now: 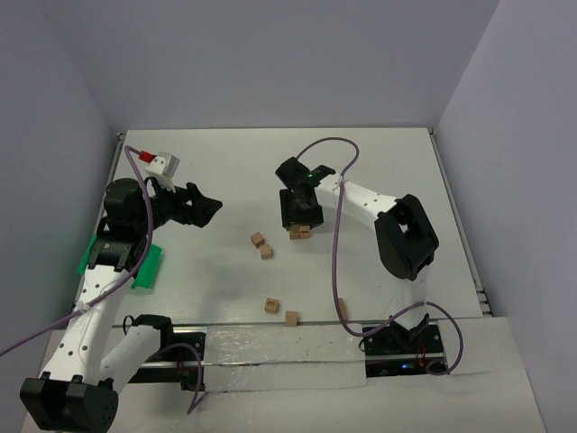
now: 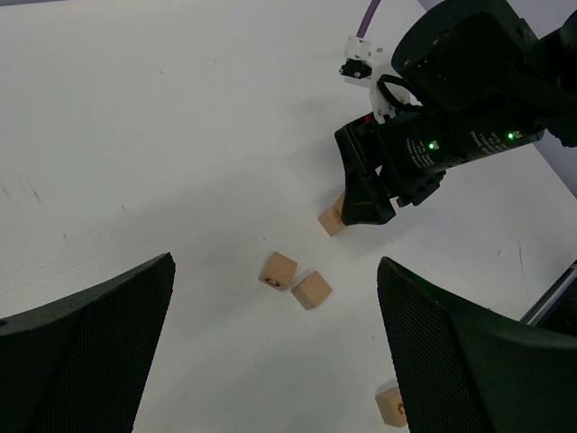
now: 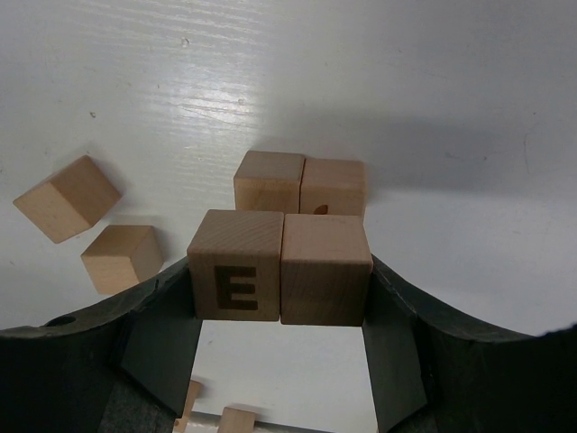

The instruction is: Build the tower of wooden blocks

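Blocks: eight tan cubes are showing in the right wrist view, two held in the right jaws, four lying around the middle of the white bench (image 1: 388, 162) and two toward its near edge.
Tower (image 1: 300, 232): two cubes are sitting in a tight pair mid-bench, directly under the right arm's jaws.
Upper pair: the E block (image 3: 236, 278) and a plain block (image 3: 326, 269) are held side by side, faces touching. I cannot tell whether they are resting on the lower pair or hanging just above it.
Lower pair (image 3: 270, 180): two more cubes are touching each other beneath the upper pair, one showing a small dark mark at its lower edge.
Right jaws: these are pinching the upper pair, one jaw pressing on the outer face of each cube.
Near loose blocks: two cubes (image 1: 258, 240) (image 1: 267, 253) are lying close together just left of the tower.
Far loose blocks: two cubes (image 1: 270, 306) (image 1: 292, 317) are lying near each other toward the bench's near edge, well apart from the tower.
Left jaws: these are hovering spread wide over the left half of the bench, gripping nothing and pointing toward the near loose blocks.
Tray (image 1: 149, 269): one green tray is lying at the left edge, partly under the left arm.
White box (image 1: 162, 163): one small white piece with a red part is mounted on the left arm.
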